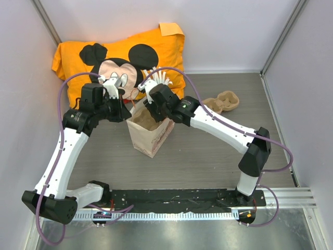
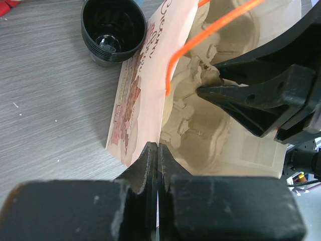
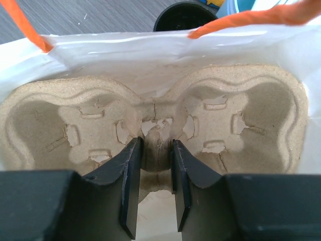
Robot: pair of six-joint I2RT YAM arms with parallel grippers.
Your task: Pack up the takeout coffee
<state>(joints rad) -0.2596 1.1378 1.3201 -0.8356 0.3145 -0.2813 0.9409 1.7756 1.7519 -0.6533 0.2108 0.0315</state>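
From where I stand, the job in hand looks like seating the pulp carrier down inside the paper bag. The left claw is pinched together on the bag's left rim and holds the mouth open. The right claw reaches in from above and is clamped on the ridge between the carrier's two wells. To do this well, I'd say the carrier should go down level until it sits flat on the bag's floor. The left claw should hold the rim taut so the walls don't fold in, and the orange handle needs to stay out of the way. Both wells are empty, so the takeout coffee isn't packed. I can't pick it out for certain anywhere; the arms hide whatever stands behind the bag. The stack of black cups sits on the table just beside the bag's far side. The table is grey wood-grain, with a spare carrier to the far right and an orange Mickey cushion at the back, all boxed in by pale walls.
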